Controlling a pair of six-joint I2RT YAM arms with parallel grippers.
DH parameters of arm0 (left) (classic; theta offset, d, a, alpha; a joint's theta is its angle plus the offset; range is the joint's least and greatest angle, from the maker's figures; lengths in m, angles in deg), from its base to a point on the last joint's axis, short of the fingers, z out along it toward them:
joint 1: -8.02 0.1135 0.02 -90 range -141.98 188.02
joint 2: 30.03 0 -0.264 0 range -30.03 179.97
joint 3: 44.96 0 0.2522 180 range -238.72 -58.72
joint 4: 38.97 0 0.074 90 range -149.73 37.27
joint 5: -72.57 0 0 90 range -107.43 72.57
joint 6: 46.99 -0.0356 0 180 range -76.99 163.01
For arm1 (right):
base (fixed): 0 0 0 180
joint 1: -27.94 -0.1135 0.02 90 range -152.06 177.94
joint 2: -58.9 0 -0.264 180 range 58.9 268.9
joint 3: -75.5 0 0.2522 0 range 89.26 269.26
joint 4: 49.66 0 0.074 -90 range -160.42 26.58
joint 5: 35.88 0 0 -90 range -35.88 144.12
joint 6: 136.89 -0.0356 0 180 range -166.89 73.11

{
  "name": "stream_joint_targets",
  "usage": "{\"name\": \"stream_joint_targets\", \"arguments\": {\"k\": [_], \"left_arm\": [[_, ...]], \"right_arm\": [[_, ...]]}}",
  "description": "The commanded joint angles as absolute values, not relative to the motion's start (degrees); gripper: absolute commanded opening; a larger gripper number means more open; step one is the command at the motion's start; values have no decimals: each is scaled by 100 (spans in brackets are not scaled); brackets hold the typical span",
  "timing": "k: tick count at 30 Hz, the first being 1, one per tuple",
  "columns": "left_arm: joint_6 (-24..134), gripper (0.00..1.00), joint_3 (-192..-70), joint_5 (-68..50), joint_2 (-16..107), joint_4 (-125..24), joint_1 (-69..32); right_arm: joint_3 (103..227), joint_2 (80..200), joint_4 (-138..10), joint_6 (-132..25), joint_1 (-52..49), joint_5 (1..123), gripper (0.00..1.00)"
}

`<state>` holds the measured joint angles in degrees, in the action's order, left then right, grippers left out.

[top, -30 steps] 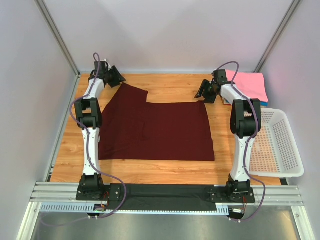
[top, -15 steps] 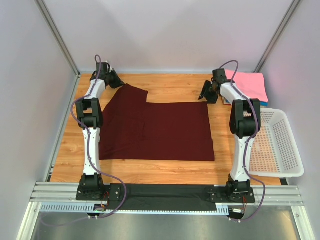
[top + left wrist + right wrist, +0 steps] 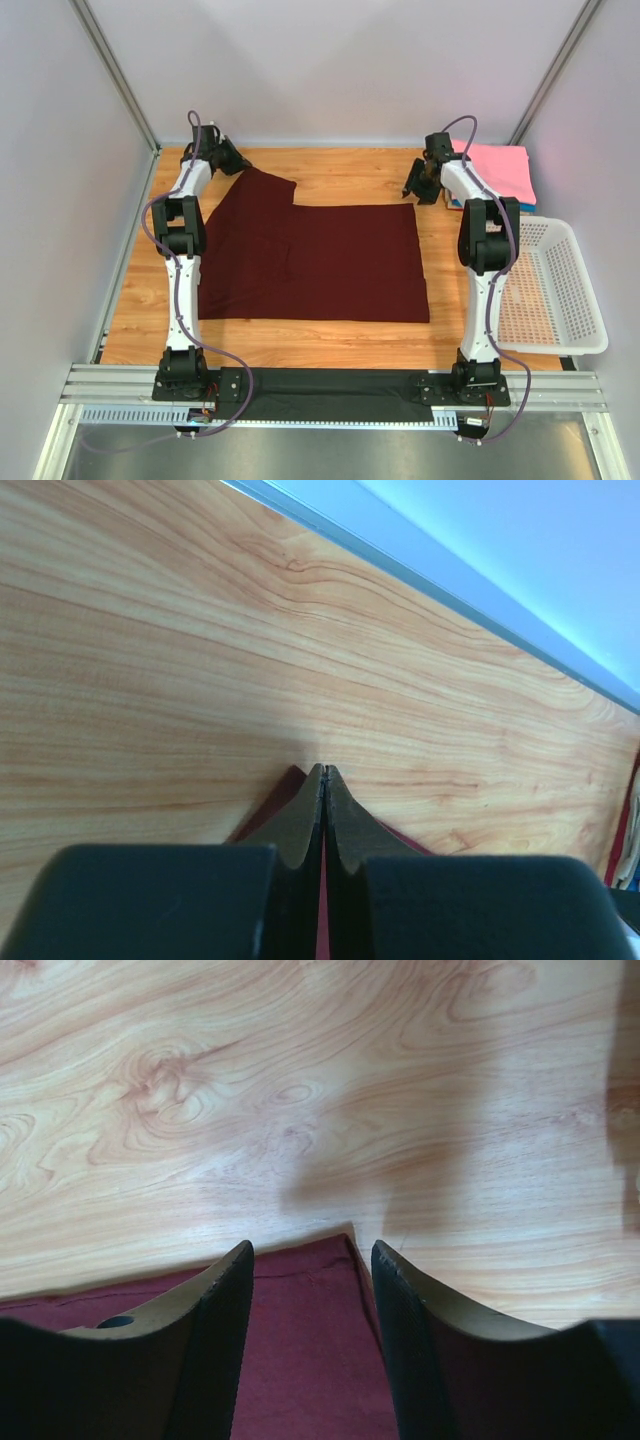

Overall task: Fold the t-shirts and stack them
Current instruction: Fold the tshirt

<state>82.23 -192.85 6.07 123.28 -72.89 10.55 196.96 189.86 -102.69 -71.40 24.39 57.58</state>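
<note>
1. Maroon t-shirt [image 3: 310,260]: spread flat on the bench [image 3: 340,165], its far edge towards the back wall; we also count pink folded tees [image 3: 495,165] stacked at far right
2. Left hand [image 3: 323,770]: pinched shut on the far-left corner, a sliver of cloth between the fingers
3. Right hand [image 3: 310,1255]: jaws parted, astride the far-right corner, nothing gripped yet
4. Risk, in our judgement: the left pinch looks thin and could slip on lifting; if the right hand closes past the edge it would miss, and the fold would skew
</note>
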Motion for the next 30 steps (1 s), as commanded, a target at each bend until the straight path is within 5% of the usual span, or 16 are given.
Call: {"name": "stream_joint_targets", "arguments": {"k": [1,6,9,14,21,30], "left_arm": [[8423,0,-19100,867,12105,-6767,1039],[8230,2,-19117,867,12053,-6889,1048],[7993,28,-18951,815,11921,-6943,1075],[7440,49,-18713,788,11684,-7065,1110],[6728,53,-18757,1166,11718,-7329,1154],[6305,56,-18608,823,11490,-7664,1154]], "right_arm": [[19983,19152,-10403,-7036,2469,5614,52],[19781,19206,-10394,-7079,2460,5755,52],[19702,19179,-10359,-7045,2460,5772,47],[19658,19100,-10350,-6992,2460,5737,29],[19640,19091,-10341,-6851,2469,5702,1],[19614,19109,-10333,-6842,2451,5851,0]]}}
